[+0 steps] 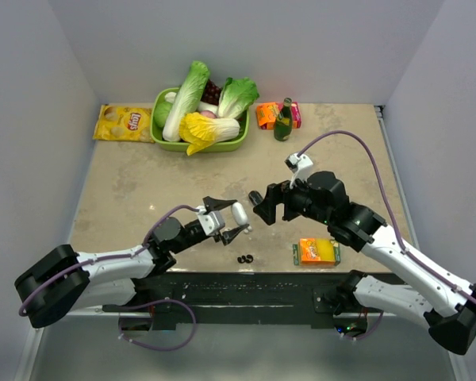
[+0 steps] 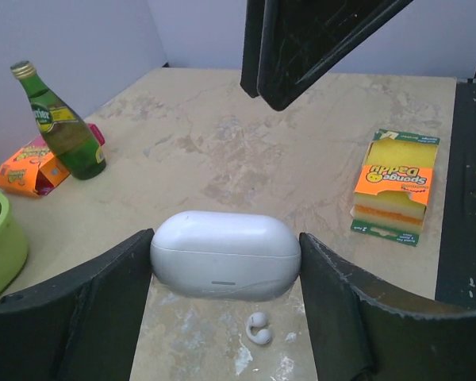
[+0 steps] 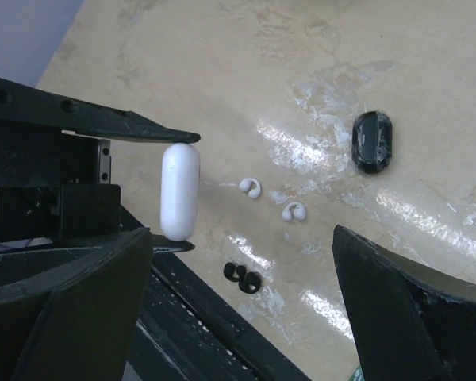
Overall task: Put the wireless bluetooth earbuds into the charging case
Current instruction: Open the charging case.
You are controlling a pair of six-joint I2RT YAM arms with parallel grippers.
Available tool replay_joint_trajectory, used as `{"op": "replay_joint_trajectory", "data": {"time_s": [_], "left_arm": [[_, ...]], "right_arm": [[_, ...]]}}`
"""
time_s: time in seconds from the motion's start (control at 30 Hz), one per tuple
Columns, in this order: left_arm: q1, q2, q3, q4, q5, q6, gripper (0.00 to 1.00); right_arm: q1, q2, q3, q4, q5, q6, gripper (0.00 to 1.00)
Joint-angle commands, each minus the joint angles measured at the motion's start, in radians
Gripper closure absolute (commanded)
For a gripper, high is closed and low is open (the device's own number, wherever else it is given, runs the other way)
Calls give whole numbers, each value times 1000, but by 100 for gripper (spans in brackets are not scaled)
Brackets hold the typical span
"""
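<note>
My left gripper (image 1: 236, 216) is shut on a white charging case (image 2: 224, 254), gripping its two ends and holding it above the table with its lid closed. Two white earbuds (image 3: 250, 187) (image 3: 294, 211) lie on the table below the held case; one earbud (image 2: 259, 328) shows under it in the left wrist view. A black pair of earbuds (image 3: 243, 277) (image 1: 245, 259) lies close together near the table's front edge. A black case (image 3: 373, 141) rests shut farther out. My right gripper (image 1: 266, 205) hangs open and empty, facing the white case (image 3: 179, 190) from the right.
A packaged orange-and-yellow sponge (image 1: 317, 252) lies at the front right. At the back stand a green basket (image 1: 160, 136) of vegetables, a chips bag (image 1: 124, 123), a green bottle (image 1: 283, 120) and an orange box (image 1: 266, 116). A black rail (image 1: 246, 286) runs along the near edge.
</note>
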Motion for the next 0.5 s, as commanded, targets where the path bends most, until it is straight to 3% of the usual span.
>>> {"op": "replay_joint_trajectory", "data": {"time_s": [0.0, 0.47], "left_arm": [[-20, 6, 22, 55, 24, 91, 100], [-77, 38, 34, 43, -38, 122, 100]], "right_arm": [[2, 1, 9, 36, -89, -11, 2], [57, 171, 22, 97, -142, -22, 2]]}}
